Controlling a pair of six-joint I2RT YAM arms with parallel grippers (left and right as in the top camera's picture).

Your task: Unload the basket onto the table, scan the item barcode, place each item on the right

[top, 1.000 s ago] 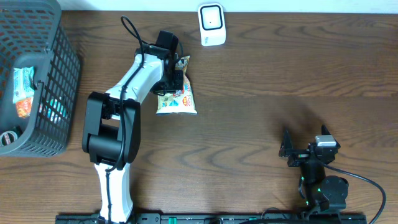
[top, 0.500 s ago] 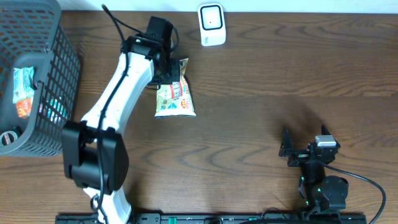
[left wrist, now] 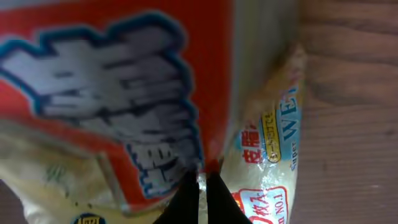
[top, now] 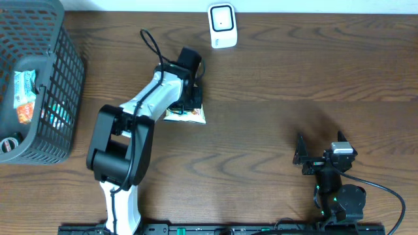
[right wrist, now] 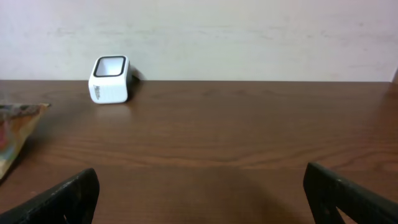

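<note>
Wood table [top: 274, 78]: our left gripper [top: 190, 99] is pinched tight on the snack packet [top: 185, 116], near the scanner [top: 222, 26] but apart from it. Our right gripper [top: 302, 157] sits wide, idle. Risk: thin-edge grip lets the film slip or sag, so the barcode misses the window.

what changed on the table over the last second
The left claw, shut on the snack bag throughout, first swung toward the table's back edge, then came back toward the robot and to its right. The arm now covers most of the bag, and only its near end shows from overhead. Nothing was let go. The open right claw, the scanner and the basket stayed put.
</note>
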